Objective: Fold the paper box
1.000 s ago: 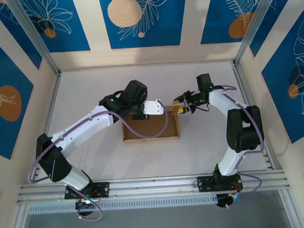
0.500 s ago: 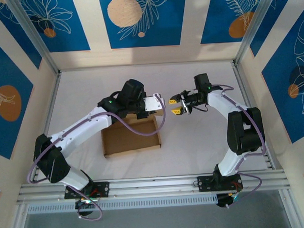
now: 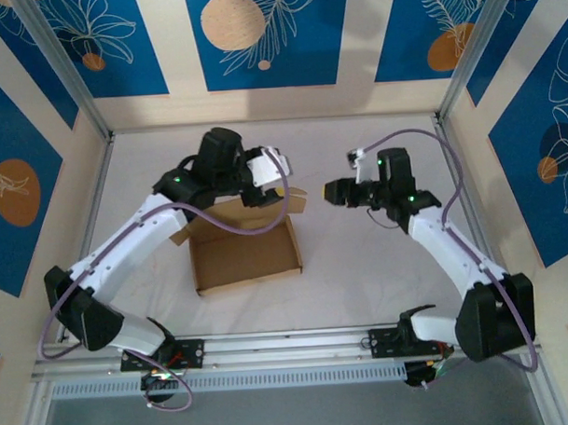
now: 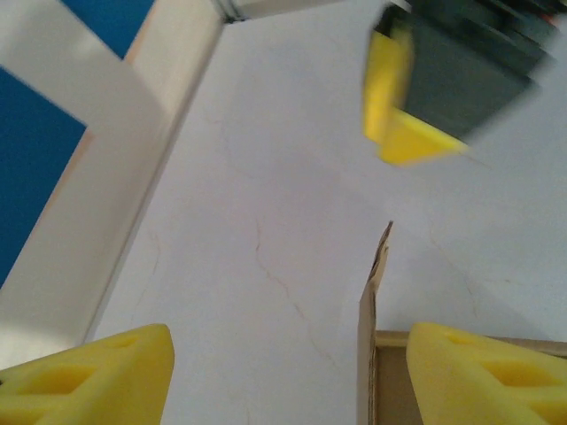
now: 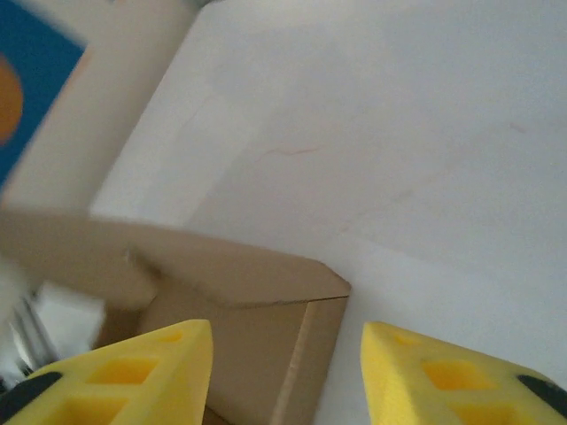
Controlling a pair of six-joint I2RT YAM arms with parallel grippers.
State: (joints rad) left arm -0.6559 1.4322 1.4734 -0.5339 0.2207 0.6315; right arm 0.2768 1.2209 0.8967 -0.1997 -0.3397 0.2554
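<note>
plain brown cardboard paper box (image 3: 246,258) sits just 7 o'clock of table centre as an open tray, one flap up at its far corner. left gripper (image 3: 288,186) hovers at box's 1 o'clock, fingers apart, empty; right gripper (image 3: 332,192) at 2 o'clock, parted, empty, likely lining up that flap. white table (image 3: 380,293), blue and cream leaf-print walls (image 3: 306,44)

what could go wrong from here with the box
1. The left hand and right hand are both open, so nothing holds the paper box; its raised walls may spring down.
2. The left arm's purple cable drapes across the box and could snag a wall or drag it.
3. The two hands sit close together by the box's far right corner and might collide.
</note>
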